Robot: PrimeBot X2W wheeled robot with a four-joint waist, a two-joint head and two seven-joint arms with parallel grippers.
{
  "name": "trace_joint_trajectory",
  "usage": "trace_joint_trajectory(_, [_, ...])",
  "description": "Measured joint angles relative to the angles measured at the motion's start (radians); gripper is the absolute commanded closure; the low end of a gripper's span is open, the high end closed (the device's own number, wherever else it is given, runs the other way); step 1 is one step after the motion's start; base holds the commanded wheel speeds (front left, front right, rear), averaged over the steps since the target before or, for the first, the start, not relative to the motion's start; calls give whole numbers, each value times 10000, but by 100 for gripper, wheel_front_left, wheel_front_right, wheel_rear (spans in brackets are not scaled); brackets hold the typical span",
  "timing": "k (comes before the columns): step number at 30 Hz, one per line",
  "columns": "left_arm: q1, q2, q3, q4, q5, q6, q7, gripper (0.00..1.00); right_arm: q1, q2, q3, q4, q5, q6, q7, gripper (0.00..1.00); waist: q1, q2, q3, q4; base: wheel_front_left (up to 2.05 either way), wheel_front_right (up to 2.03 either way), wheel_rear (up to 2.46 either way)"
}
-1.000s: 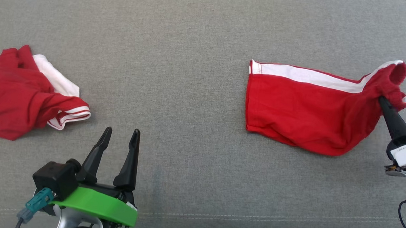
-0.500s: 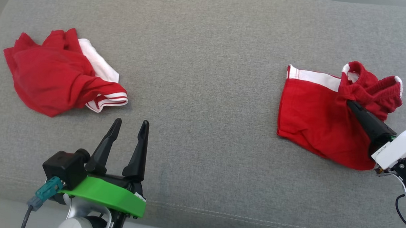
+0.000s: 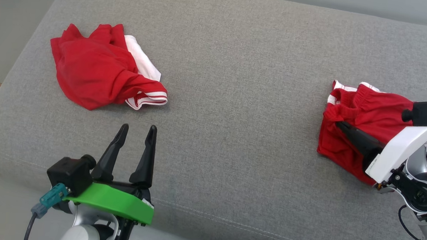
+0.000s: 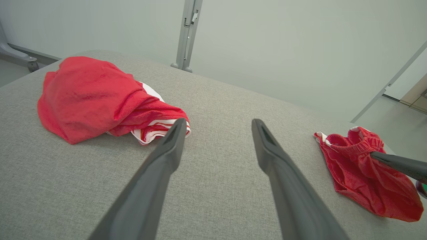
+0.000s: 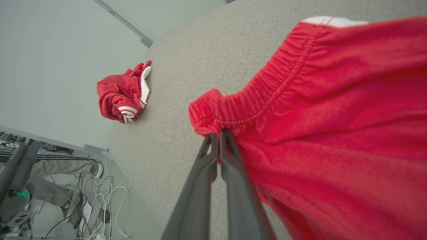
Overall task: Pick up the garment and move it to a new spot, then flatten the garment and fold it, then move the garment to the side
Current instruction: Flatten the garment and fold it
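Garment waistband in right claw

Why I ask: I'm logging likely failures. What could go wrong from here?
1. The right gripper pinches just the waistband edge of the red shorts; that thin hold might slip during the move.
2. The shorts are bunched over themselves, so they may land crumpled and need more flattening.

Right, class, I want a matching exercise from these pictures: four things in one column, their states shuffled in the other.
Things
1. left pincer
2. right pincer
3. crumpled red garment
4. red shorts

States
A. pinched at the waistband
B. open, holding nothing
C. lying loose, untouched
D. shut on cloth

Pairs: 1-B, 2-D, 3-C, 4-A
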Motion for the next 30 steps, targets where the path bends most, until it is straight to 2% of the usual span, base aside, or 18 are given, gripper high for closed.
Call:
trace_joint_trajectory(1, [0,-2,44,0,0,0,-6,0,-5,2,48,0,-25,-63,75,0,0,0,-4,-9,0,0,0])
trace_joint_trajectory(10, [4,-10,224,196,-88,0,-211,0,-151,119,224,123,-541,-339,84,0,0,0,-113,-293,0,0,0])
trace_joint_trajectory(20, [-4,-8,123,134,-90,-6,-203,0,-812,917,468,800,-1106,-1022,-244,0,0,0,-102,-877,0,0,0])
trace_joint_trajectory(30, [-10,-35,10,-19,-88,-90,-159,0,-830,1126,479,1185,-1776,-1289,-654,0,0,0,158,-998,0,0,0])
